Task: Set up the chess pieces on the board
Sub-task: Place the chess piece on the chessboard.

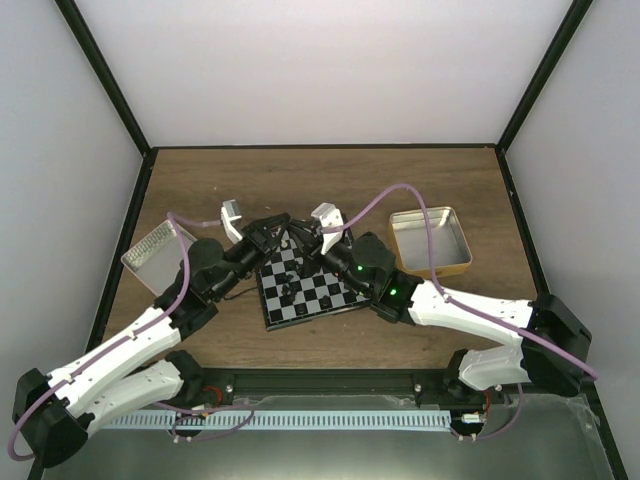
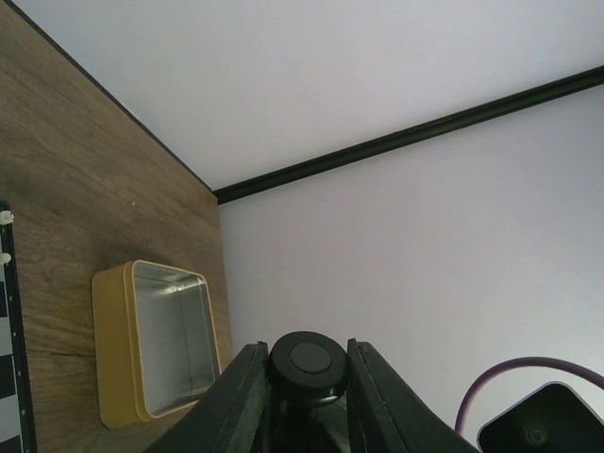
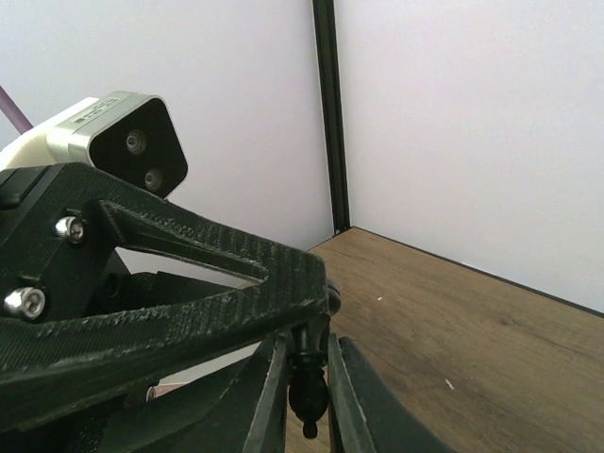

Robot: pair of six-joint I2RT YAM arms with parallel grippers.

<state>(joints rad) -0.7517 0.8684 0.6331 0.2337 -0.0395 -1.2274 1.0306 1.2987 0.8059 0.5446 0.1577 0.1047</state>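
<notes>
Above the chessboard point(image 1: 325, 295)'s far edge, the left gripper point(image 2: 304, 349) and right gripper point(image 3: 307, 357) both clenched one black chess piece point(image 3: 308, 396): probably light, rigid, slippery; best pinched mid-body.

Plain white walls point(image 1: 320, 70), black frame posts point(image 1: 100, 75), brown wood-grain tabletop point(image 1: 330, 180), even light

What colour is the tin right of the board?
Yellow-gold outside, silvery metal inside; the tin shows best in the left wrist view.
</notes>
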